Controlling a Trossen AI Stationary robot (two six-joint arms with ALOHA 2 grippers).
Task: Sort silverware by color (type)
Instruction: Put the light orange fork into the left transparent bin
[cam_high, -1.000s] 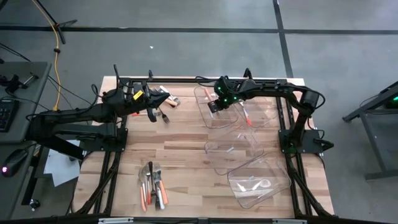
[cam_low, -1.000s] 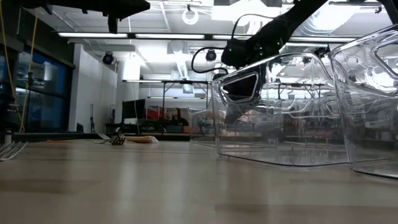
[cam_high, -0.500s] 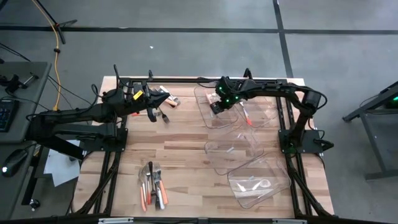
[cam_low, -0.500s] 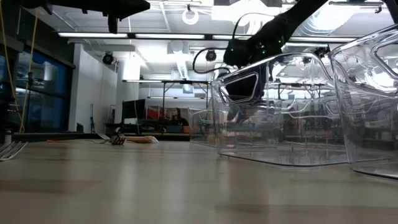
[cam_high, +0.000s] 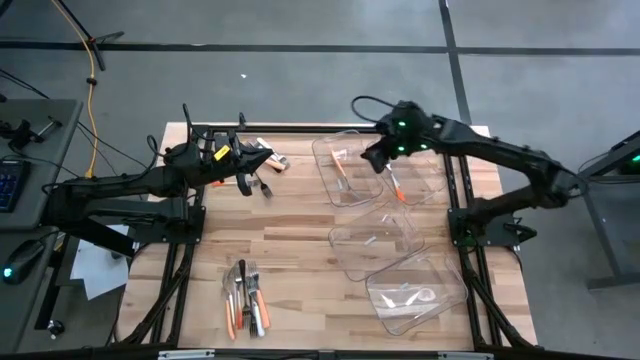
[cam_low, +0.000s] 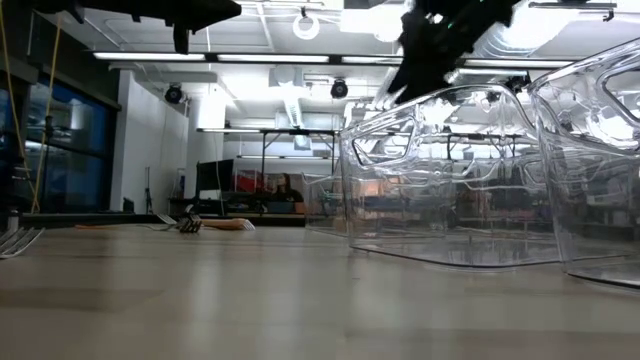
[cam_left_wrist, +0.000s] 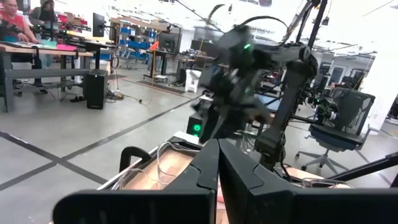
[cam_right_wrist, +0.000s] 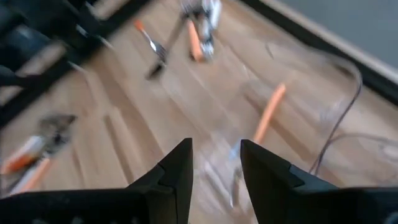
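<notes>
Since a second ago my right gripper (cam_high: 371, 158) has let go and lifted out of the bin (cam_high: 345, 168) at the table's (cam_high: 290, 215) far edge; an orange-handled piece (cam_high: 338, 170) lies inside it. Going left to right, I see my left gripper (cam_high: 268, 157) closed and empty above loose silverware (cam_high: 268, 170) near the far left, another pile (cam_high: 245, 298) by the near edge, then my right fingers (cam_right_wrist: 177, 177) parted, holding nothing.

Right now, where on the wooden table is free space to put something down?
The wooden table is bare through its middle, between the loose silverware near the left gripper, the silverware pile at the front, and the clear plastic bins. The right side is crowded with bins.
</notes>
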